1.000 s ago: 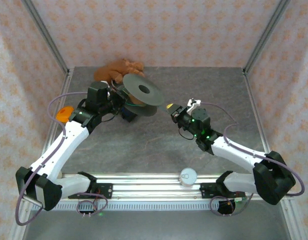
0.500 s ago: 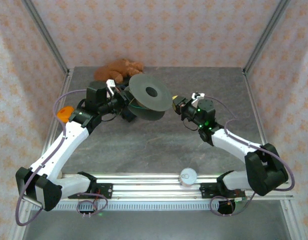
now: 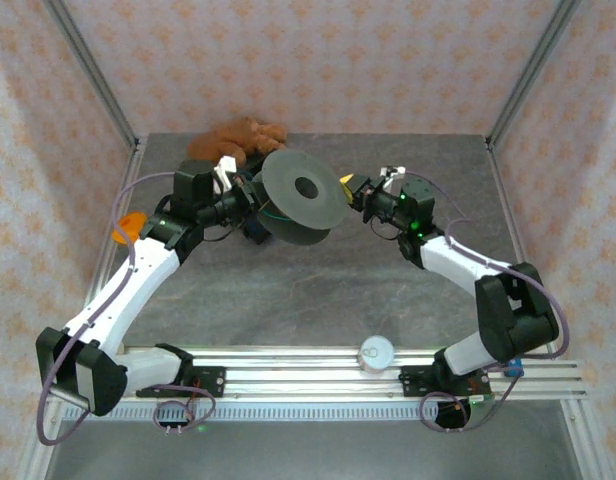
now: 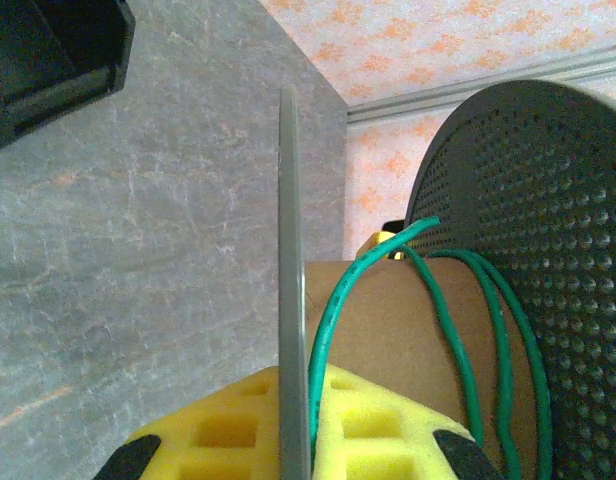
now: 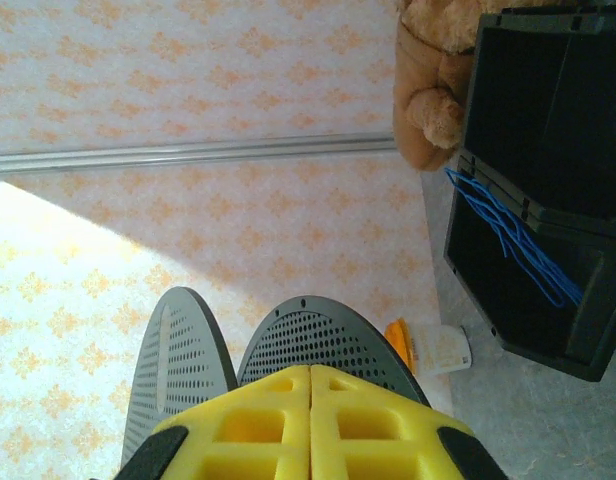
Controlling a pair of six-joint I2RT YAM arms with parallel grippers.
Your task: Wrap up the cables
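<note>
- Swung up and to the back since a second ago, the right fingers [image 3: 345, 183] sit just beside the right rim of the grey spool [image 3: 288, 208]. They are still over the tabletop [image 3: 318, 290].
- Over the same second the spool has turned: its upper flange lay tilted nearly flat, and it now faces the overhead camera more squarely and sits further right.
- The left fingers [image 4: 378, 420] are clamped on one thin flange of the spool, which runs edge-on between their yellow pads.
- The green cable [image 4: 326, 320] lies in a few loose turns around the brown core [image 4: 388, 340], between the two flanges. One strand lifts off the core toward a yellow tip behind it.
- In the right wrist view the right fingers' pads are pressed together with no gap. Whether the green strand is pinched between them cannot be told.
- The blue cable [image 5: 508, 235] lies in loose strands inside a black bin [image 5: 548, 80] beyond the spool, next to a brown plush toy [image 5: 433, 80].
</note>
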